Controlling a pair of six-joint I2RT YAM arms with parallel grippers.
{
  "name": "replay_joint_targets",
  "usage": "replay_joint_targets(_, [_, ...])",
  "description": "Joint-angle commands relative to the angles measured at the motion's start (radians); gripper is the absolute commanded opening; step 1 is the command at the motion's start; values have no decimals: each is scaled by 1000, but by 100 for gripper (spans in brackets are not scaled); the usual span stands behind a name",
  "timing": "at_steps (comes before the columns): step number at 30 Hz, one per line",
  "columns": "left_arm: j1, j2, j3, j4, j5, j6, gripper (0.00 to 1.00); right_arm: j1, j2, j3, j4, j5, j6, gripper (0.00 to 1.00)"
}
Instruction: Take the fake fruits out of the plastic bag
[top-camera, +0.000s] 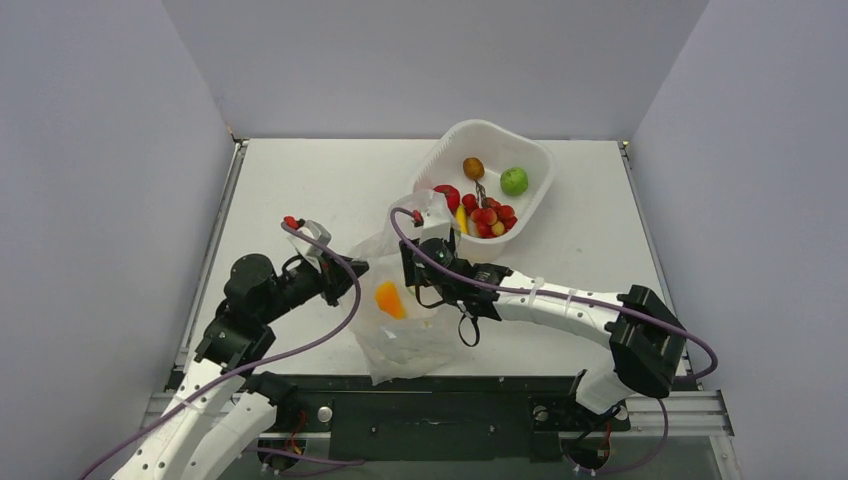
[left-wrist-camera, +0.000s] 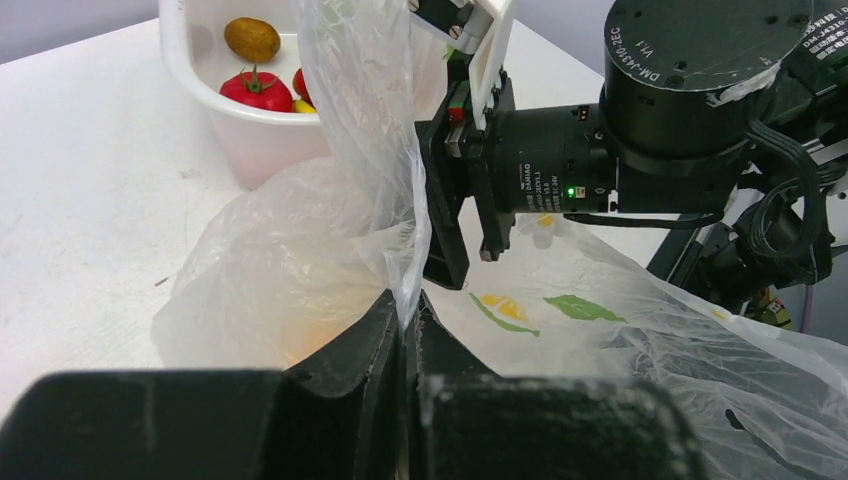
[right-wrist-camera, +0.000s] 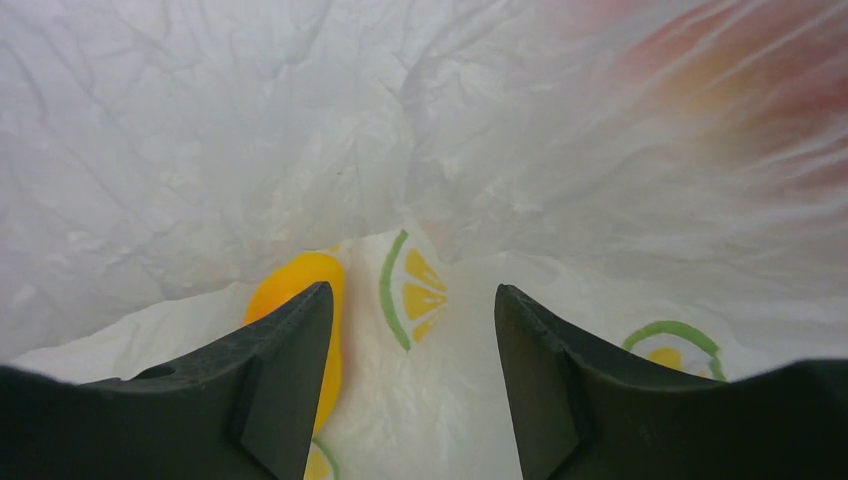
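The plastic bag (top-camera: 410, 345) lies crumpled at the near middle of the table, its mouth lifted. My left gripper (top-camera: 352, 272) is shut on a fold of the bag's film (left-wrist-camera: 408, 300), holding it up. My right gripper (top-camera: 412, 268) reaches into the bag mouth; its jaws (right-wrist-camera: 412, 300) stand open with nothing between them. An orange-yellow fake fruit (right-wrist-camera: 300, 285) lies inside the bag just beyond the left finger, also showing through the film (top-camera: 389, 300). A red round fruit (top-camera: 447, 195) and red grapes (top-camera: 490, 218) lie in the white tub (top-camera: 536, 190).
The tub stands at the back right of the bag and also holds a green apple (top-camera: 514, 181) and a small brown fruit (top-camera: 473, 167). Grey walls close in the table on three sides. The right arm's wrist (left-wrist-camera: 600, 150) crosses close in front of my left gripper.
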Motion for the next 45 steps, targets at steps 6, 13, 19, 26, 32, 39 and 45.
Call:
replay_joint_targets(6, [7, -103, -29, -44, -115, 59, 0, 108, 82, 40, 94, -167, -34, 70])
replay_joint_targets(13, [6, -98, -26, -60, -117, 70, 0, 115, 209, 86, 158, -210, -62, 84])
replay_joint_targets(19, [7, -99, -28, -61, -115, 71, 0, 119, 292, 121, 183, -190, -56, 86])
replay_joint_targets(26, [7, -93, -26, -61, -116, 76, 0, 133, 365, 138, 234, -209, -59, 86])
replay_joint_targets(32, [7, -88, -31, -48, -99, 63, 0, 138, 287, 115, 227, -148, -35, 87])
replay_joint_targets(39, [7, 26, 4, 149, 45, -106, 0, 46, 125, 47, 68, 27, -70, 88])
replay_joint_targets(45, [5, 101, 69, 271, 110, -200, 0, 29, -35, 71, -94, 196, -186, 88])
